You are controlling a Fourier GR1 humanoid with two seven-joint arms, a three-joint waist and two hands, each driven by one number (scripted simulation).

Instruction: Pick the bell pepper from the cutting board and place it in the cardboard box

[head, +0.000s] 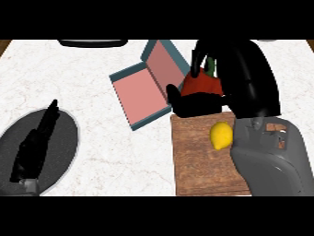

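Pepper's in my right hand [203, 99] now, fingers and thumb curled round the red bell pepper [201, 83], held up just past the far edge of the cutting board [200, 166] and right beside the cardboard box [146, 87]. My left hand [33, 147] is resting open over the dark plate [64, 138] at the left of the desk [119, 161]. Box is shallow with its flaps splayed, so my worry is clipping the near wall on the way over and shoving it, or letting go too near the rim so the pepper rolls back out. Lemon [221, 136] on the board sits close under my forearm too, could get nudged.
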